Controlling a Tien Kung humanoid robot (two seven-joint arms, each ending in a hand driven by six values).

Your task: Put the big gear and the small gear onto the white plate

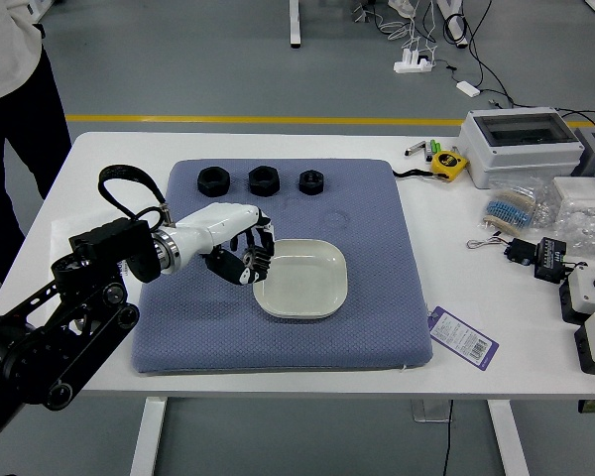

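Head view: the left hand (pixel 223 226) reaches in at the white plate's (pixel 303 283) upper-left rim, the plate's centre lying to its lower right; lowering there would call for a short shift that way. Whether it is clenched, released or grasping a gear cannot be told. Neither gear is identifiable; three black hex nuts (pixel 264 181) line the blue pad's (pixel 377 342) far edge.

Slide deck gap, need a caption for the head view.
Left hand at the left rim of the white plate, three black nut-like parts near the far edge of the blue mat.
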